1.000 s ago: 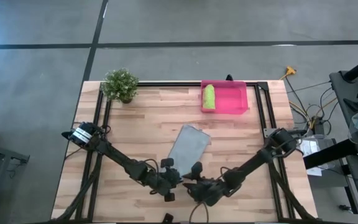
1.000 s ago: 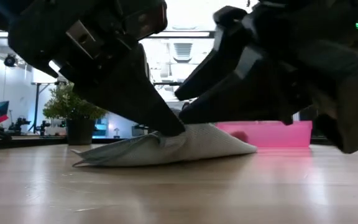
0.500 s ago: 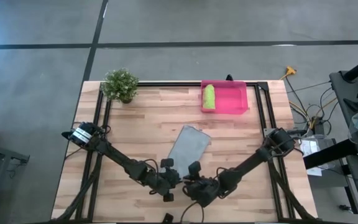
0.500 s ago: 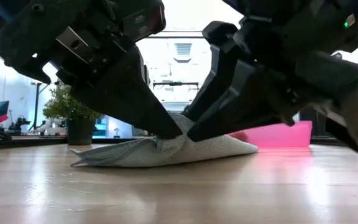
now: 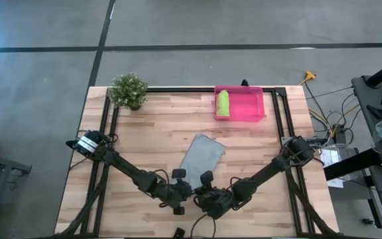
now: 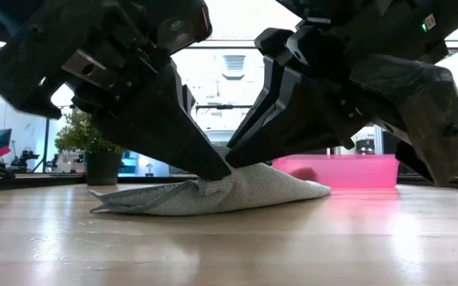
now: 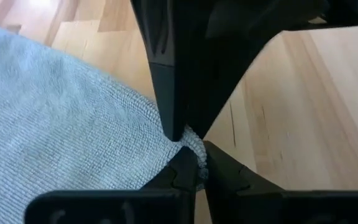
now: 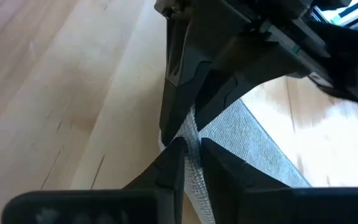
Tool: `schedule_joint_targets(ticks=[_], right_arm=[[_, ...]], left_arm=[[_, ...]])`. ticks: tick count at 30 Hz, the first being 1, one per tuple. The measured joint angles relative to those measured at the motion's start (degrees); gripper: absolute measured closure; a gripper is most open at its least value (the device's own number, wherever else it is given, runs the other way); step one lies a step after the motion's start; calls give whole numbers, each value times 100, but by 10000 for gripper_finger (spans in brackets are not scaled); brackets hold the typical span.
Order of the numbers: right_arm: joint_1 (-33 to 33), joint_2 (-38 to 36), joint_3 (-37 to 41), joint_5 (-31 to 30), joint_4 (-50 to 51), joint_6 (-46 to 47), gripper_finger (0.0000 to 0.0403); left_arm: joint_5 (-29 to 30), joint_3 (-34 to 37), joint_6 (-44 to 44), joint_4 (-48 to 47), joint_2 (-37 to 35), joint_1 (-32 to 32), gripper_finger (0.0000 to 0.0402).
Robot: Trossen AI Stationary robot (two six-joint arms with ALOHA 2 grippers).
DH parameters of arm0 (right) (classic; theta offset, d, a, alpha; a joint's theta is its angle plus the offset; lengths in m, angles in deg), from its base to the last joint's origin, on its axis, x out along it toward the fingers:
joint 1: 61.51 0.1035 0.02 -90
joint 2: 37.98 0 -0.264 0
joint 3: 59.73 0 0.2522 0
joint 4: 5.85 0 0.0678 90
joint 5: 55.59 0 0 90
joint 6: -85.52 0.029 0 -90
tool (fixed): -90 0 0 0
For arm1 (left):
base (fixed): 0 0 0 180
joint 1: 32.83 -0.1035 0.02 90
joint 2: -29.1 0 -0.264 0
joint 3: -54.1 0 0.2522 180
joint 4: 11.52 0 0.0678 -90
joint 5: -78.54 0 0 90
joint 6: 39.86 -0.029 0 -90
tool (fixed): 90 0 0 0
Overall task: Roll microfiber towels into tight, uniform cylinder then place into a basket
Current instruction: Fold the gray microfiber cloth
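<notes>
The grey towel (image 5: 201, 158) lies spread flat in the middle of the table, its near corner raised a little (image 6: 213, 184). Both grippers meet at that near corner: my left gripper (image 5: 185, 190) (image 7: 199, 167) and my right gripper (image 5: 200, 193) (image 8: 191, 158), each shut on the cloth, their fingertips almost touching. The lime green towel (image 5: 223, 103) lies rolled up inside the pink basket (image 5: 256, 106) at the far side. My left gripper pinches the grey towel's near corner (image 7: 193, 144) between its two fingertips. The fingers slant down from the near left (image 6: 183, 140). The corner is raised slightly; the rest of the towel lies on the table. My right gripper pinches the towel's near edge (image 8: 192, 138) between its two fingers, right beside the left gripper's hold. Its fingers slant down from the near right (image 6: 270, 131). The cloth bunches into a small ridge there, and the rest lies flat.
A small potted plant (image 5: 128, 89) stands at the far left corner. Black rails (image 5: 277, 113) frame the table. Bare wood lies to the left and right of the towel.
My right gripper has stayed beside the left gripper and has shut on the towel's near edge. My left gripper has kept its hold. The towel has stayed where it was.
</notes>
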Motion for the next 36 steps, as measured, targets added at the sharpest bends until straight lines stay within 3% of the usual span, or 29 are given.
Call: schedule_joint_targets(ticks=[5,16,21,28,36], right_arm=[[1,36,24,197,-30,158,391],[47,150,55,79,255,956,394],[213,149,55,33,531,1475,394],[495,68,57,-1053,1048,2193,394],[602,-120,55,-1469,1178,2780,394]], left_arm=[[17,-48,-201,-28,0,5,356],[57,-18,-489,-578,-119,15,282],[61,44,-883,-801,-238,63,276],[-82,170,-948,-849,-195,107,275],[140,166,-945,-674,46,100,275]])
